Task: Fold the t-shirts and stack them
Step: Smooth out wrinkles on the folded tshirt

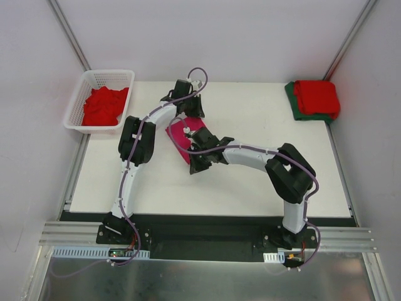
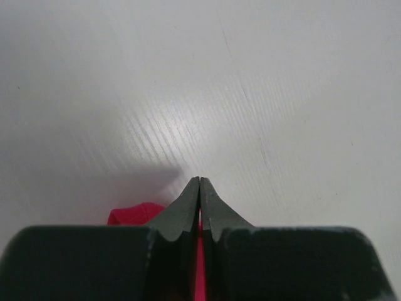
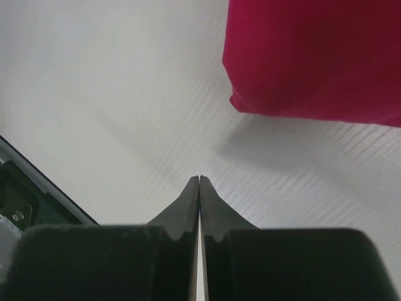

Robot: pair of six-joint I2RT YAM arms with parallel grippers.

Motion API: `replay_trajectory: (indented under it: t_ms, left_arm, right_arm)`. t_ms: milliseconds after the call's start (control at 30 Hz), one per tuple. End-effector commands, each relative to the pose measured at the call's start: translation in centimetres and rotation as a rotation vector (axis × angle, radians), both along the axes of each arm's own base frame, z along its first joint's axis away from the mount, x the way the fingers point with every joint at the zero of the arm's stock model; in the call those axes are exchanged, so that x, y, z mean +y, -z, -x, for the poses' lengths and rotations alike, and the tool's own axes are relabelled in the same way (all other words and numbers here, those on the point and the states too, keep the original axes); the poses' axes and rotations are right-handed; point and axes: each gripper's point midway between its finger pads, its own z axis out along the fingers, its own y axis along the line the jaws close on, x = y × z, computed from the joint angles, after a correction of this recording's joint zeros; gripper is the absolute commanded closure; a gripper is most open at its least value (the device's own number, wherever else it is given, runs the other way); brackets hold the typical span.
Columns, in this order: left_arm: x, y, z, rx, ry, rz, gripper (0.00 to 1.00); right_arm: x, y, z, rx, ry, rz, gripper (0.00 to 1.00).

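A folded magenta-pink t-shirt (image 1: pixel 180 139) lies at the middle of the table. My left gripper (image 1: pixel 183 118) is at its far edge and is shut on it. In the left wrist view pink cloth (image 2: pixel 133 214) shows beside and between the closed fingers of that gripper (image 2: pixel 200 183). My right gripper (image 1: pixel 193 167) sits at the shirt's near edge, shut and empty. In the right wrist view this gripper (image 3: pixel 199 182) is over bare table, with the shirt (image 3: pixel 313 56) at the upper right. A folded red t-shirt (image 1: pixel 317 96) lies on a dark green one (image 1: pixel 293 100) at the back right.
A white lattice basket (image 1: pixel 86 83) at the back left holds crumpled red t-shirts (image 1: pixel 103 105). The table's front edge with a black rail (image 3: pixel 19 204) shows at the left of the right wrist view. Grey walls stand round the table.
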Motion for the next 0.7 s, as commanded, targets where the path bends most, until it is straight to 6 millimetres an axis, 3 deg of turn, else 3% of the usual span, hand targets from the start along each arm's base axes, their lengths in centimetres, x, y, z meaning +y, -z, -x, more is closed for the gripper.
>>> replay_trajectory:
  t_ms: [0,367,667]
  left_arm:
    - [0.4,-0.9,-0.7,-0.013,0.006,-0.003,1.0]
    - [0.2,0.1,-0.1,0.044,0.01,0.027,1.0]
    - [1.1,0.8,0.7,0.097,-0.002,0.03,1.0]
  right_arm:
    - [2.3,-1.5,-1.2,-0.05,-0.036,-0.057,0.99]
    - [5.1,-0.7,-2.4,-0.048,-0.057,-0.108,0.99]
    - [5.1,0.9,-3.3,-0.056,-0.032,-0.073,0.98]
